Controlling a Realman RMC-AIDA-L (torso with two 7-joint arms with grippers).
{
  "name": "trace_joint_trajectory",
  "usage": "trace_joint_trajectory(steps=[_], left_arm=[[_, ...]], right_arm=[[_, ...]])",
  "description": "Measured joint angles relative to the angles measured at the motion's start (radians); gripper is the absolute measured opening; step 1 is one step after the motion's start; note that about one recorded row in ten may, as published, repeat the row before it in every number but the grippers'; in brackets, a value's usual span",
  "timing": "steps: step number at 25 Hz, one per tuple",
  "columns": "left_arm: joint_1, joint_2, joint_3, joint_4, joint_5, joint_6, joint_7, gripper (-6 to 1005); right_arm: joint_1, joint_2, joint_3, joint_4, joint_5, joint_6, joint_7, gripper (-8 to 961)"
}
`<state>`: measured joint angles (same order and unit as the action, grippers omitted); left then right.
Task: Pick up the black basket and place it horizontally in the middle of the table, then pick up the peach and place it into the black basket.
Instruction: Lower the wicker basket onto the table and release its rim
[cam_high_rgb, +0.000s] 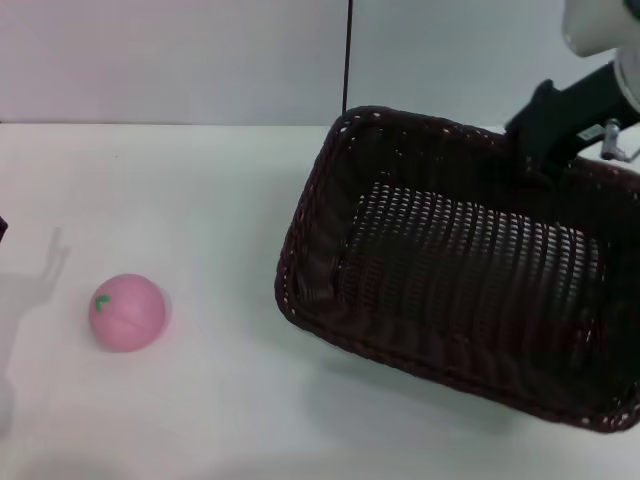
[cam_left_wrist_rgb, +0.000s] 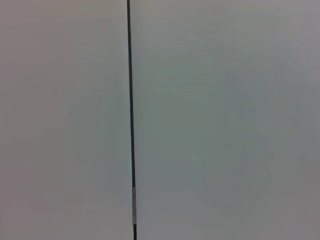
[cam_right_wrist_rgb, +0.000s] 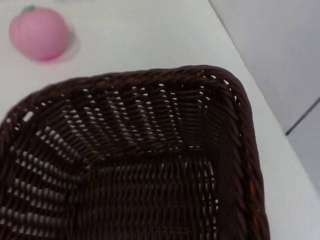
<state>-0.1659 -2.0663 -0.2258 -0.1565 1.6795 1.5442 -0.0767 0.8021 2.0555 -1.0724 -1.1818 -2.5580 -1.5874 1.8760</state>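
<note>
Basket step underway: right hand (cam_high_rgb: 545, 140) grips far rim of tilted black basket (cam_high_rgb: 460, 270), right of peach (cam_high_rgb: 127, 312). Next: level it mid-worktop (cam_high_rgb: 200, 180), release. Left hand unseen.

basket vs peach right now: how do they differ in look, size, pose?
Colour and surface: the black basket is dark woven wicker with open-weave sides; the peach is smooth pink with a small green mark.
Size and shape: the basket is large and rectangular; the peach is small and round.
Pose: the basket looks tilted, with the right gripper at its far rim; the peach lies untouched on the table.
Shared: both are over the white table, apart from each other.
</note>
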Motion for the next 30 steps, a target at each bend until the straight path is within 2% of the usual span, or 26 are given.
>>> trace_joint_trajectory(steps=[7,10,11,21,30], left_arm=[[0.046,0.000,0.024,0.000,0.004,0.023,0.000,752],[0.067,0.000,0.037,0.000,0.005,0.035,0.000,750],[0.073,0.000,0.038,0.001,0.005,0.039,0.000,750],[0.069,-0.001,0.039,0.011,0.005,0.031,0.000,743],[0.054,0.000,0.039,0.012,0.005,0.024,0.000,737]], right_arm=[[0.005,0.012,-0.166,0.029,0.002,0.185,-0.066,152],[0.028,0.016,-0.220,0.070,0.018,0.255,-0.077,151],[0.057,0.018,-0.233,0.115,0.042,0.279,-0.088,151],[0.153,0.021,-0.262,0.285,0.089,0.384,-0.115,173],[0.164,0.024,-0.268,0.345,0.112,0.410,-0.111,200]])
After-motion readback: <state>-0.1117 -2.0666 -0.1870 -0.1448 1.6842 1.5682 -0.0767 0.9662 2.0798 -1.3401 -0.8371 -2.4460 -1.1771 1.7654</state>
